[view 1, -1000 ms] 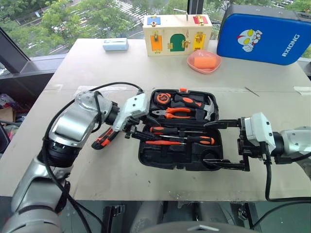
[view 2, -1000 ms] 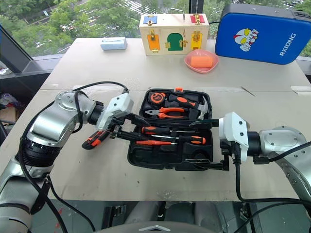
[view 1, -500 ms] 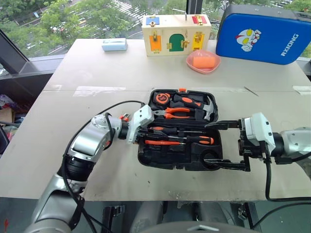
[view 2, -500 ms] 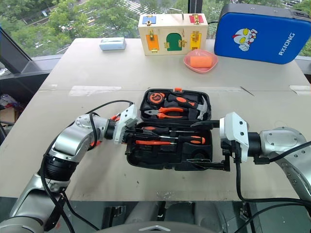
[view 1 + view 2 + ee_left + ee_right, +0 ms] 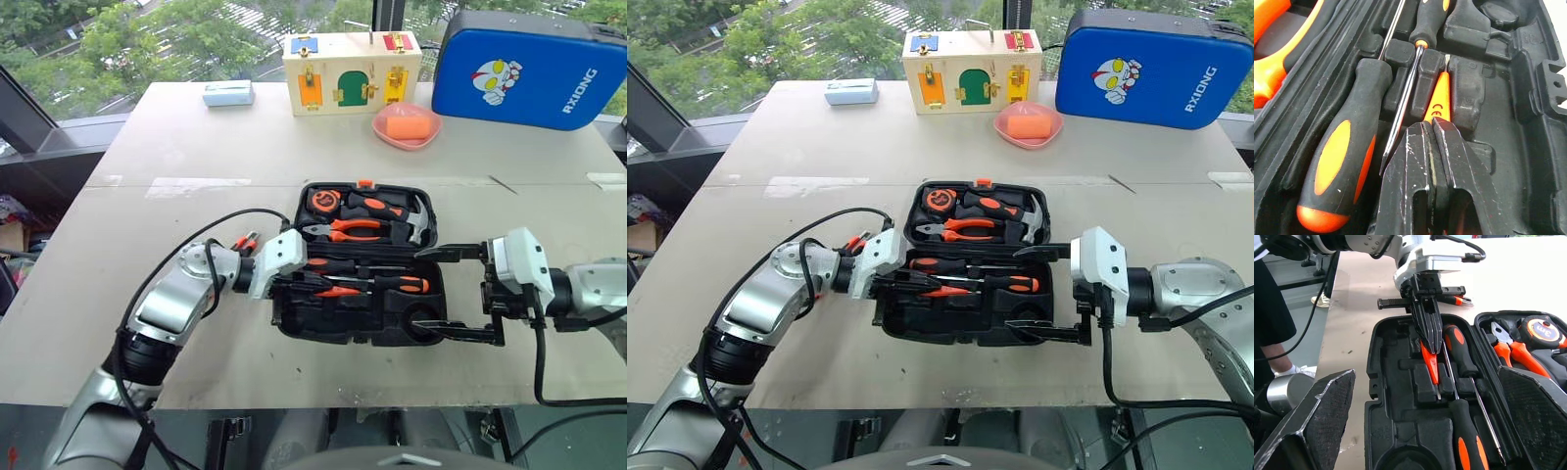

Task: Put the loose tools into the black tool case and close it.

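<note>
at the tester screwdriver (image 5: 1430,363) inside the black tool case (image 5: 294,323), left gripper (image 5: 1429,340) shut, empty; right gripper (image 5: 453,291) jaws wide, empty.

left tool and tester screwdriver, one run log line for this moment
left tool: shut empty, tips at tester screwdriver | over black tool case recess | right tool: open, beside case | utility knife: on table

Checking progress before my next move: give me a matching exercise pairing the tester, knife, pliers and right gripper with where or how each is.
1 tester
2 knife
3 pliers
4 right gripper

a open, beside the case
b on the table
c in the case's far half
d under the shut left gripper's tips

Pairs: 1-d, 2-b, 3-c, 4-a
</note>
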Controlling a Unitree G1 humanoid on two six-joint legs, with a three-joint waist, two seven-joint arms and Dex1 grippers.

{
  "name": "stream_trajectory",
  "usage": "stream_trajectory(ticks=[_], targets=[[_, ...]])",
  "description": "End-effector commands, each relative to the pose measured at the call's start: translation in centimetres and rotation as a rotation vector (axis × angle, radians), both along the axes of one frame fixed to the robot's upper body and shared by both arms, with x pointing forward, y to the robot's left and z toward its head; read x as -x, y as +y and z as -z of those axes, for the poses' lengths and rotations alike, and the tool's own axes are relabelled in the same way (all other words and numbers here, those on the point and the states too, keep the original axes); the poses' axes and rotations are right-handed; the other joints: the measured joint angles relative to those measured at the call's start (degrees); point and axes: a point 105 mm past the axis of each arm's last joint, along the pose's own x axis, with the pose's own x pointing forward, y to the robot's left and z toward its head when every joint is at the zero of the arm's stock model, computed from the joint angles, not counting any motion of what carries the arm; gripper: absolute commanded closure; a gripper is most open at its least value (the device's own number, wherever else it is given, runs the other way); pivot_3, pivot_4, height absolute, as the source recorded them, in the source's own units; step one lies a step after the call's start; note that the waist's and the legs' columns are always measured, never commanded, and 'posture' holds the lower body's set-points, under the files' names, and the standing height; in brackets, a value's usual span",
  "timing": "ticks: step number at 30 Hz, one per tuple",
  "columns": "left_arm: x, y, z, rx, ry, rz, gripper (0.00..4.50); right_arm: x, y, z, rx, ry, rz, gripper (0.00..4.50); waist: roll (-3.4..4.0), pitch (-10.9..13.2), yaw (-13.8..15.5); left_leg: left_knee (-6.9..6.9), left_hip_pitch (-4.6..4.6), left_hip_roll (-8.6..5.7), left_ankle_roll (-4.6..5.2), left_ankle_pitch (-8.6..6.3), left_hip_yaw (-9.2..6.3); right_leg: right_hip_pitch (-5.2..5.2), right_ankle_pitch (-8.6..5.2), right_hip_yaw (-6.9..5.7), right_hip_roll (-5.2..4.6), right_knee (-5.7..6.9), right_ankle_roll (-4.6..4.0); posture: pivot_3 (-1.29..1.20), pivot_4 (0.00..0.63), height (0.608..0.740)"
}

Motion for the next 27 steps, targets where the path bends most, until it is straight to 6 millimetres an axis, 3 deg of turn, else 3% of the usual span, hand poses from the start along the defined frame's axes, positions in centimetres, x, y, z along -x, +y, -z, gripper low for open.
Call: stream_trajectory(ticks=[1, 4, 10, 13, 14, 18, 19, 20, 21, 24, 27], targets=[[0.2, 1.2, 2.2, -0.072, 0.025, -0.034, 4.43, 0.0, 0.0, -0.8, -0.017, -0.044, -0.004, 0.0, 0.0, 0.0, 0.0, 0.0, 0.0, 0.0, 0.0, 0.0, 0.0, 0.0, 0.0, 0.0, 0.0, 0.0, 0.0, 0.0, 0.15, 0.735], [0.9, 1.6, 1.4, -0.056, 0.011, -0.025, 4.43, -0.2, 0.1, -1.0, -0.024, -0.05, -0.005, 0.0, 0.0, 0.0, 0.0, 0.02, 0.01, 0.0, 0.0, 0.0, 0.0, 0.0, 0.0, -0.01, 0.0, 0.02, 0.0, 0.0, 0.15, 0.735], [0.2, 5.2, -5.7, 0.115, -0.072, -0.241, 4.43, -0.8, 0.5, -1.5, -0.053, -0.074, -0.035, 0.0, -0.02, 0.0, -0.8, -0.11, -0.02, 0.02, 0.0, 0.0, -0.05, -0.11, 0.0, 0.06, 0.05, 0.02, -0.01, 0.0, 0.15, 0.735], [1.4, 8.7, -7.9, 0.133, -0.095, -0.386, 3.64, -1.6, 1.2, -1.9, -0.084, -0.098, -0.066, 0.0, -0.1, 0.1, -1.0, -0.03, -0.06, 0.01, 0.0, -0.01, -0.06, -0.11, 0.0, 0.04, 0.04, 0.01, 0.0, 0.0, 0.15, 0.735], [2.2, 9.8, -8.2, 0.134, -0.091, -0.444, 3.15, -1.8, 1.5, -2.1, -0.097, -0.097, -0.081, 0.0, -0.09, 0.1, -1.5, -0.03, -0.05, 0.01, 0.0, 0.0, -0.05, -0.11, 0.0, 0.07, 0.04, -0.01, 0.0, 0.0, 0.15, 0.735], [6.0, 14.4, -7.1, 0.088, -0.073, -0.697, 1.4, -2.2, 2.1, -2.8, -0.133, -0.091, -0.146, 0.0, 0.0, 0.1, -1.6, -0.15, -0.02, 0.01, -0.01, 0.0, -0.03, -0.13, 0.0, 0.11, 0.02, -0.07, 0.0, 0.0, 0.15, 0.735], [7.5, 16.1, -6.1, 0.057, -0.066, -0.784, 1.0, -2.3, 2.3, -3.1, -0.146, -0.089, -0.171, 0.0, -0.01, 0.1, -1.7, -0.19, 0.0, 0.01, -0.01, -0.01, 0.03, -0.14, 0.0, 0.19, 0.02, -0.1, 0.0, 0.0, 0.15, 0.735], [9.0, 17.4, -5.3, 0.03, -0.056, -0.86, 0.33, -2.2, 2.5, -3.4, -0.155, -0.084, -0.195, 0.0, -0.04, 0.1, -1.8, -0.28, 0.02, 0.02, -0.01, 0.0, 0.06, -0.14, 0.0, 0.19, 0.01, -0.11, -0.01, 0.0, 0.15, 0.735], [10.4, 18.6, -4.6, 0.005, -0.047, -0.927, 0.01, -2.1, 2.6, -3.6, -0.162, -0.077, -0.22, 0.0, -0.03, 0.1, -1.6, -0.31, 0.02, 0.05, -0.01, -0.01, 0.07, -0.17, 0.0, 0.22, 0.04, -0.15, -0.02, 0.0, 0.15, 0.735], [13.8, 20.4, -3.4, -0.052, -0.033, -1.061, 0.01, -1.9, 2.7, -4.0, -0.159, -0.064, -0.285, 0.0, -0.08, 0.1, -0.9, -0.33, 0.03, 0.06, 0.0, -0.01, 0.04, -0.12, -0.01, 0.15, -0.01, -0.24, -0.04, 0.0, 0.15, 0.735], [15.0, 20.9, -3.2, -0.079, -0.038, -1.111, 0.01, -1.9, 2.7, -4.1, -0.146, -0.06, -0.315, 0.0, -0.1, 0.1, 1.4, -0.29, 0.01, 0.03, 0.23, -0.16, -0.13, -0.01, 0.03, 0.06, -0.08, -0.3, -0.09, 0.0, 0.15, 0.735]])
